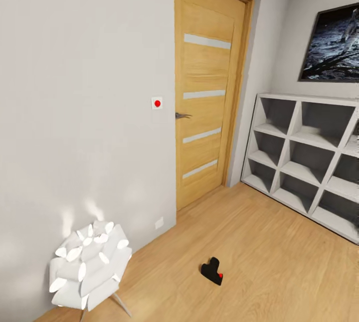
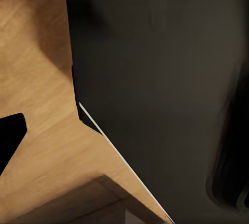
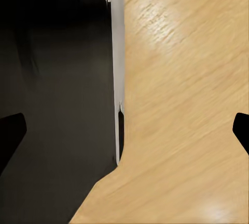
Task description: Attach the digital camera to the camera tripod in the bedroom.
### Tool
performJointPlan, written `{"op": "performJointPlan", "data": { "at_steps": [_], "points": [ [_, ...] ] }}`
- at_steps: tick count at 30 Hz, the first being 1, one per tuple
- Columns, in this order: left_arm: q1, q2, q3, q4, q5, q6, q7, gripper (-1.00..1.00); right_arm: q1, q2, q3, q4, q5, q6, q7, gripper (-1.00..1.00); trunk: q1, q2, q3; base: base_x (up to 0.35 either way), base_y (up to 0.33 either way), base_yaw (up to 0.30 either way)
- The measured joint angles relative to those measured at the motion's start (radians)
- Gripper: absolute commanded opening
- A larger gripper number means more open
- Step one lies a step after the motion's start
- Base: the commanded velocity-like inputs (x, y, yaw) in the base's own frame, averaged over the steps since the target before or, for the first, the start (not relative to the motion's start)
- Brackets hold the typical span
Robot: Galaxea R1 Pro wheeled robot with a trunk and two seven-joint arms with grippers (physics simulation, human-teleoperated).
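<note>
The digital camera (image 1: 211, 270) lies on the light wood floor of the bedroom, small and black with a red button, between the door and the white lamp. The camera tripod is out of view. In the right wrist view my right gripper (image 3: 124, 130) is open, its two dark fingertips (image 3: 10, 135) far apart over bare floor with nothing between them. My left gripper (image 2: 124, 141) hangs beside the robot's dark body; one fingertip (image 2: 9, 140) sits at the picture's edge, so it reads as open and empty.
A wooden door (image 1: 207, 87) with a handle stands shut in the grey wall. The white cube shelf (image 1: 304, 157) runs along the right wall under a dark picture (image 1: 331, 45). A white petal-shaped lamp (image 1: 89, 267) stands by the wall at lower left.
</note>
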Motion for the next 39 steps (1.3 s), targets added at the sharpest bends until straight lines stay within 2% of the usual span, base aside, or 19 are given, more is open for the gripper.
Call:
{"op": "performJointPlan", "data": {
  "at_steps": [13, 28, 39],
  "points": [
    [0.000, 0.000, 0.000, 0.000, 0.000, 0.000, 0.000, 1.00, 0.000, 0.000, 0.000, 0.000, 0.000, 0.000, 0.000, 1.00, 0.000, 0.000, 0.000, 0.340, 0.033, -0.160],
    [0.000, 0.000, 0.000, 0.000, 0.000, 0.000, 0.000, 1.00, 0.000, 0.000, 0.000, 0.000, 0.000, 0.000, 0.000, 1.00, 0.000, 0.000, 0.000, 0.322, 0.000, -0.293],
    [0.000, 0.000, 0.000, 0.000, 0.000, -0.001, 0.000, 1.00, 0.000, 0.000, 0.000, 0.000, 0.000, 0.000, 0.000, 1.00, 0.000, 0.000, 0.000, 0.174, 0.000, -0.300]
  ]
}}
